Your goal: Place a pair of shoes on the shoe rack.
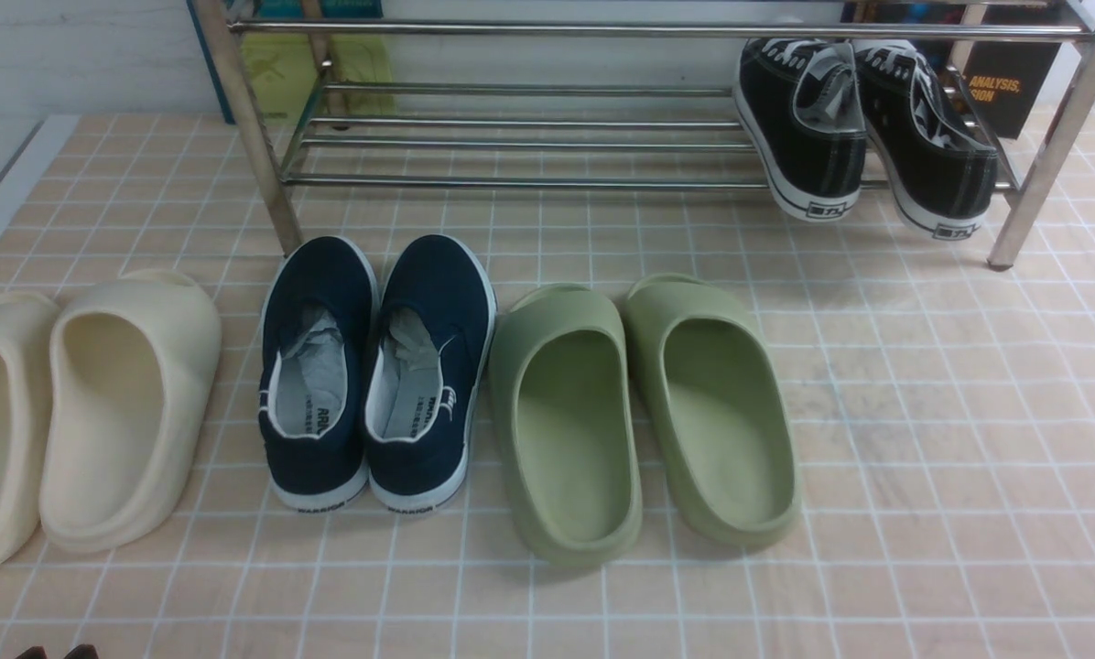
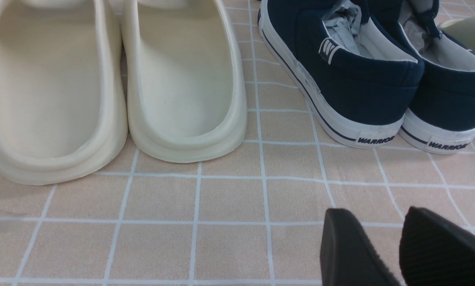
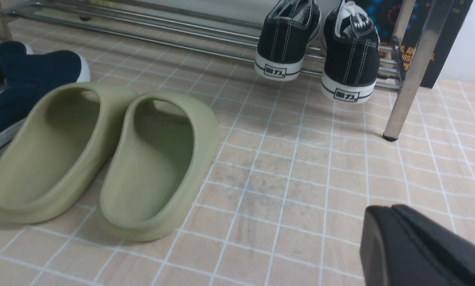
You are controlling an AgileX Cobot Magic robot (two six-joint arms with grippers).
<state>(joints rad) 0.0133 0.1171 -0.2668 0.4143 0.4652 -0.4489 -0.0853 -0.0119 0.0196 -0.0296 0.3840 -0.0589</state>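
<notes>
"Where did we have the rack (image 1: 547, 30)?"

"Ahead of us, with both sneakers (image 1: 836, 160) on its lower tier, near the right end, heels jutting past the front edge."

"How did they lie from our fingers?"

"Forward of the right gripper (image 3: 384, 211), the nearer one, and well apart from it; their long axes ran roughly front to back, heels towards us. Its fingers were together; the left gripper's (image 2: 380, 214) stood slightly parted, empty. We judged opening the right gripper still remained."
</notes>
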